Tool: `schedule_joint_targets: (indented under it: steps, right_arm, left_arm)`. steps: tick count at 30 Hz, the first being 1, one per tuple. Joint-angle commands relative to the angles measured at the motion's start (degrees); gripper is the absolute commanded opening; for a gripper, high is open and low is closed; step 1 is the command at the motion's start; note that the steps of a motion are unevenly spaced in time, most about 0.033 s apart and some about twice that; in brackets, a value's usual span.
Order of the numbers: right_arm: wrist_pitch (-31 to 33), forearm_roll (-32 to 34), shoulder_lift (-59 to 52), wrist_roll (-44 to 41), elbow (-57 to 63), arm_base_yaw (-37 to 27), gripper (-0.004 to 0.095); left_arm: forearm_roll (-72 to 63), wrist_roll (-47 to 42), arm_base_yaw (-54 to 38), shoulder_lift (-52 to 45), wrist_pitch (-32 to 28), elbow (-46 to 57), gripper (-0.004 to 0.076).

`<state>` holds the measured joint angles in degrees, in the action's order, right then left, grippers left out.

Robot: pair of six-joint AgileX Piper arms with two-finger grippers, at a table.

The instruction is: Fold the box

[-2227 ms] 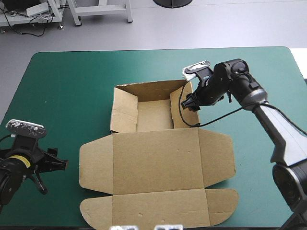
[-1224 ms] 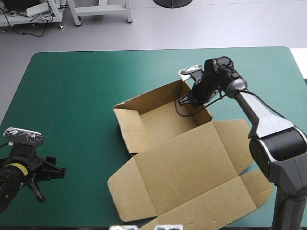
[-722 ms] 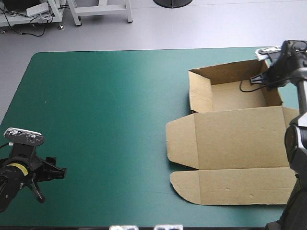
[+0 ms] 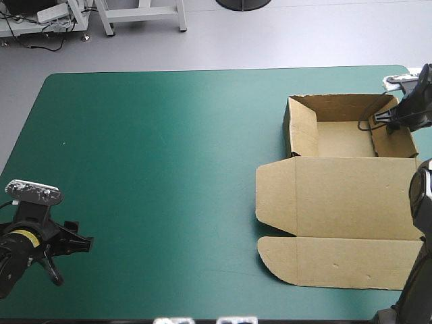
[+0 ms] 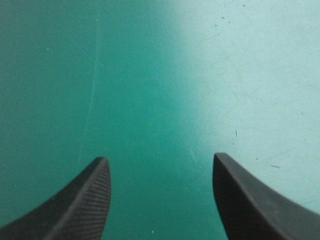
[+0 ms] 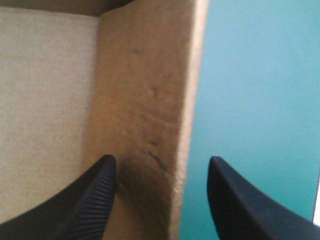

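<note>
The box [image 4: 344, 196] is seen at the frame's right. One wall is seen inside the released right hand [image 6: 161, 158]. The left hand [image 5: 161, 157] is released too.

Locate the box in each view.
High view: the box on the right side of the teal-green cover, tray far, lid flat near.
Left wrist view: not in it; only cover.
Right wrist view: its right wall between the fingers of the open right gripper.
Shared landmark: the cover.

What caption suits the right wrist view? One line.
Open right gripper straddles a wall of the box, one finger inside, the other over the cover.
</note>
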<state>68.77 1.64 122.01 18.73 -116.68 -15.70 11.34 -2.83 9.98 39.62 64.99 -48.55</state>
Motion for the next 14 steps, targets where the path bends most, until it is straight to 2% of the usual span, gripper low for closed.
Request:
schedule_joint_targets:
  steps: [1, 9, 14]
  right_arm:
    - [-0.99, 0.1, -5.14, -0.97, -4.86, -0.4, 0.0647]
    - [2.85, -13.83, -14.74, 2.45, -7.66, -0.29, 0.0597]
    - [2.85, -16.57, -23.3, 2.45, -6.19, 1.32, 0.0597]
  left_arm:
    - [1.07, 0.07, -0.17, 0.26, -2.58, -1.32, 0.0426]
    - [1.64, 0.07, -0.17, 0.26, -2.7, -1.32, 0.0426]
    - [1.64, 0.07, -0.17, 0.26, -2.8, -1.32, 0.0426]
